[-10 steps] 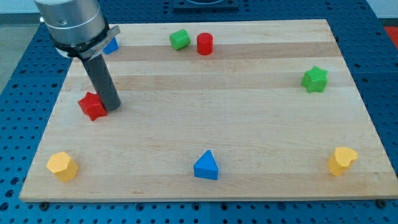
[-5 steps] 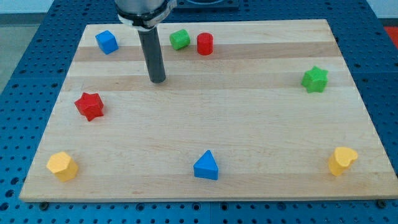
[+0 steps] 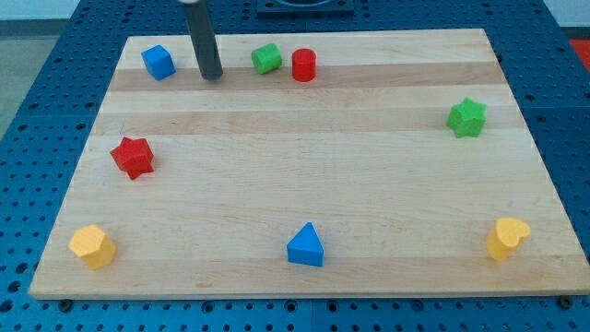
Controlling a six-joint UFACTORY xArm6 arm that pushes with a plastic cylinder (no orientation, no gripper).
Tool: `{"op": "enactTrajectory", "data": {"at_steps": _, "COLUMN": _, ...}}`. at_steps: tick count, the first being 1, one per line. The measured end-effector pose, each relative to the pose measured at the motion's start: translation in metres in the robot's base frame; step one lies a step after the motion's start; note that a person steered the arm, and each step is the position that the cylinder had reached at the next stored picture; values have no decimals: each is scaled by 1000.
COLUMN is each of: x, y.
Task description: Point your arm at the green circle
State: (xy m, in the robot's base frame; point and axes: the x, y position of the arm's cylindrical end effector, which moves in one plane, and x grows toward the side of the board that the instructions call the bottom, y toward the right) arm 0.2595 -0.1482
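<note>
The green circle block (image 3: 266,59) sits near the view's top edge of the wooden board (image 3: 304,184), just left of a red cylinder (image 3: 304,65). My tip (image 3: 212,76) rests on the board to the left of the green circle, about a block's width or two away, between it and a blue cube (image 3: 159,62). The rod rises out of the view's top.
A red star (image 3: 133,157) lies at the left. A green star (image 3: 466,117) lies at the right. A yellow block (image 3: 92,246) is at the bottom left, a blue triangle (image 3: 306,246) at the bottom middle, a yellow heart (image 3: 507,238) at the bottom right.
My tip has moved from beside the red star up and right, then up toward the view's top, ending left of the green circle. The red star has shifted slightly left; no other block has moved.
</note>
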Motion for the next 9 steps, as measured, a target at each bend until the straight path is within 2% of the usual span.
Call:
{"op": "enactTrajectory", "data": {"at_steps": 1, "x": -65, "y": 1}}
{"op": "enactTrajectory", "data": {"at_steps": 2, "x": -67, "y": 42}}
{"op": "enactTrajectory", "data": {"at_steps": 5, "x": -67, "y": 74}}
{"op": "enactTrajectory", "data": {"at_steps": 9, "x": -37, "y": 74}}
